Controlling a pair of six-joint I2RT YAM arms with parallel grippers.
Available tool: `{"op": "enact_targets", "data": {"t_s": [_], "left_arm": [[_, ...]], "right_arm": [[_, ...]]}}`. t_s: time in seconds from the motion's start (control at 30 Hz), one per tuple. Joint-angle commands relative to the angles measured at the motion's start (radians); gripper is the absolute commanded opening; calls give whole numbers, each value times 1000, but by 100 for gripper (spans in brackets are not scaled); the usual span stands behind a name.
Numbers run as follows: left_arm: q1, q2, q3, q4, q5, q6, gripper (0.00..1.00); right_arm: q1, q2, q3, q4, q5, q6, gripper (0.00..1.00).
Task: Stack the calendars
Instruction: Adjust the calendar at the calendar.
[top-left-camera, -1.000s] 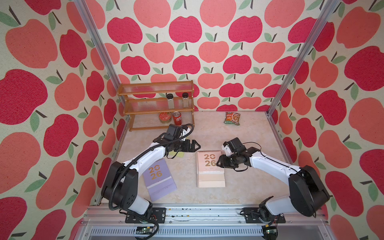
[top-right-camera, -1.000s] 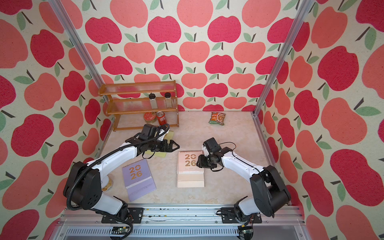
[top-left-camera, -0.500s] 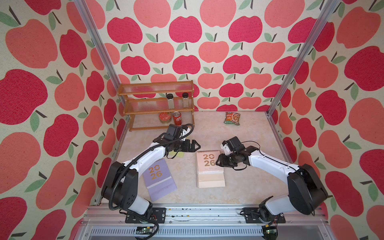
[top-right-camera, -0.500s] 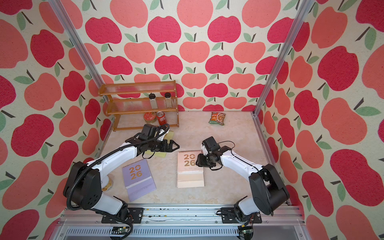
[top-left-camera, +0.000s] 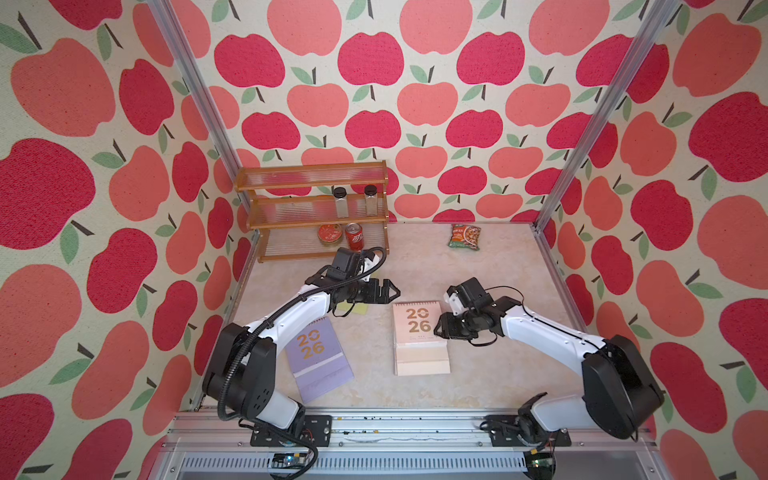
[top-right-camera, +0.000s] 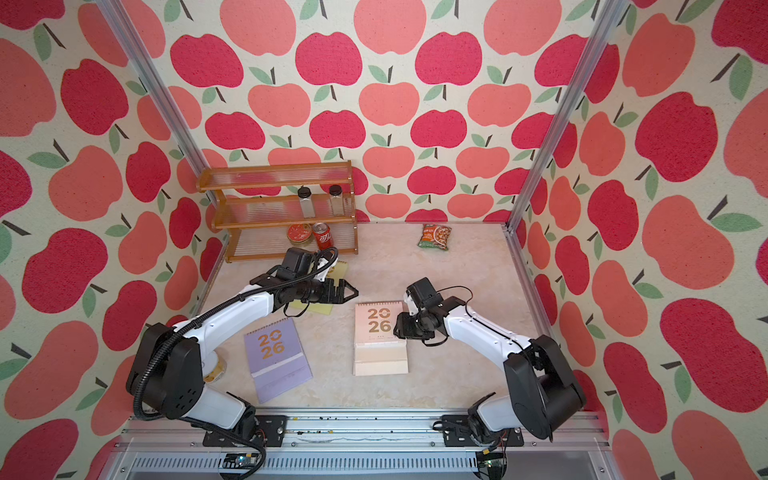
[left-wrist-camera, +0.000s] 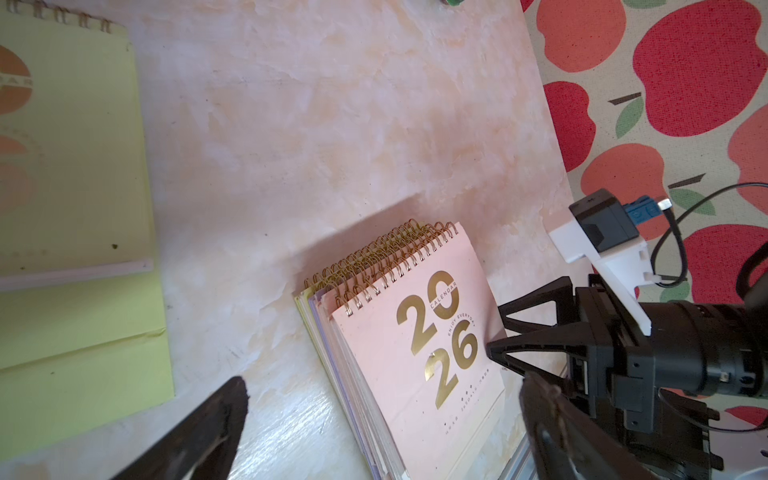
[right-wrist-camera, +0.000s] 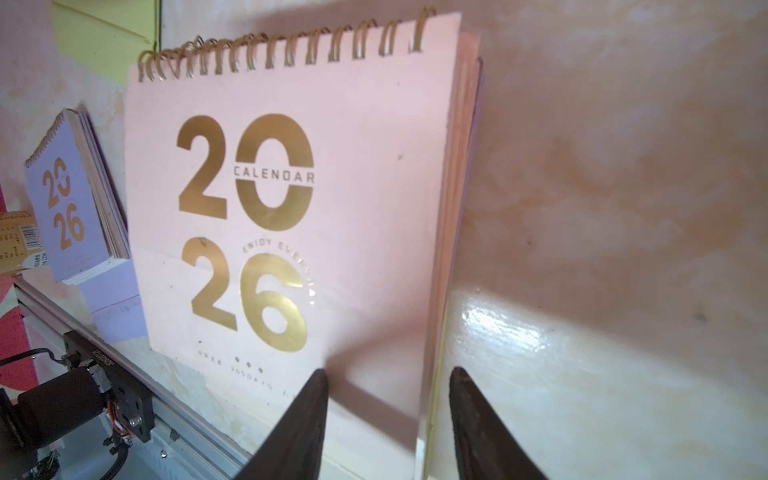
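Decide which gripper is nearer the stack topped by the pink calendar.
Right. The right gripper is at the right edge of the stack, fingers either side of that edge. The left gripper hovers open beyond its far left corner, apart from it.

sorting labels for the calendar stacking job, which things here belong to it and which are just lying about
Job: pink-topped stack, lilac calendar, yellow-green calendar.
Lying about: snack packet, red can, flat tin, two jars, wooden shelf.
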Motion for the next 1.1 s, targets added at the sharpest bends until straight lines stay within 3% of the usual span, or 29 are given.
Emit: {"op": "enact_targets", "data": {"t_s": [0.0,1.07], "left_arm": [[7,-16,-4,-1,-11,10,99],[46,-31,-9,-9,-21,16,100]], "right_arm": [[16,-21,-18,-21,3,25,49],[56,-14,-12,10,-4,68,47]]}}
